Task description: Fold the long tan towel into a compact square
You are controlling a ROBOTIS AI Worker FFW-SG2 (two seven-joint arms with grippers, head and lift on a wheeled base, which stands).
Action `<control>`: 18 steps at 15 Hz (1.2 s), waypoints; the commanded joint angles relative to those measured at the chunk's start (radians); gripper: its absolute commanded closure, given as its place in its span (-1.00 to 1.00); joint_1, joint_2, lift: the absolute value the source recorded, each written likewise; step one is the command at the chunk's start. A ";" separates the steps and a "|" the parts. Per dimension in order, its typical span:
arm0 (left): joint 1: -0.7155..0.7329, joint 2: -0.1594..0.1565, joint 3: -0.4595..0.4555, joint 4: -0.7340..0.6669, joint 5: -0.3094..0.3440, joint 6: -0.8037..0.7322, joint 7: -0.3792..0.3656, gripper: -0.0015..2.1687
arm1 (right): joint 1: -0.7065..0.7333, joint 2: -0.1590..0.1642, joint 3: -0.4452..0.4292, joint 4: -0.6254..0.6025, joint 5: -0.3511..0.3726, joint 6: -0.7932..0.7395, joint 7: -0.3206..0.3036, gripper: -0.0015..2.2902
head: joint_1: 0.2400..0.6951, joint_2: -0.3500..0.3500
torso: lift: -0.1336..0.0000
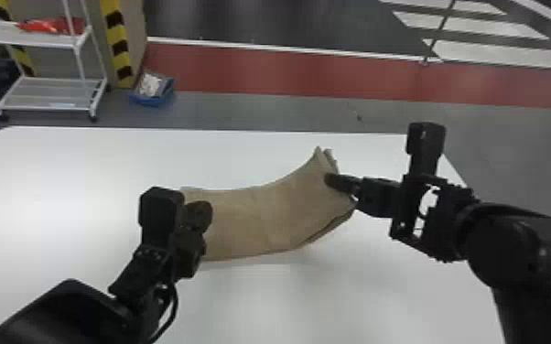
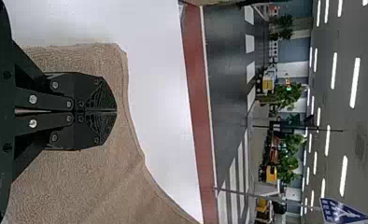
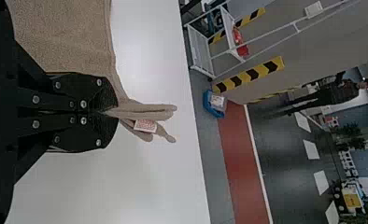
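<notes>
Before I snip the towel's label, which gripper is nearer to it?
Right: the right gripper pinches the towel near the label; the left gripper is at the towel's other end.

The left arm (image 1: 73,311) reached low over the worktop (image 1: 82,160), its gripper (image 1: 199,215) closed, fingers (image 2: 95,93) together. The right arm (image 1: 512,247) bent in across the right edge, its gripper (image 1: 329,179) pointed leftward, pinched shut.

Towel (image 1: 251,219) on the table (image 1: 59,183) — cart (image 1: 36,98) behind, left.
</notes>
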 commanded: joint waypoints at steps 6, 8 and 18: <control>-0.031 -0.011 0.002 0.152 -0.034 0.042 -0.040 0.97 | -0.030 -0.009 -0.022 -0.043 -0.045 0.076 -0.025 0.29 | 1.00 -0.44 | -0.86; -0.037 -0.013 -0.009 0.161 -0.032 0.039 -0.049 0.97 | -0.059 -0.009 -0.015 -0.073 -0.073 0.134 -0.034 0.29 | 1.00 -0.43 | -0.86; -0.054 -0.042 -0.079 0.169 -0.037 0.029 -0.046 0.97 | -0.105 0.054 0.156 -0.104 -0.083 0.183 -0.094 0.29 | 1.00 -0.29 | -0.86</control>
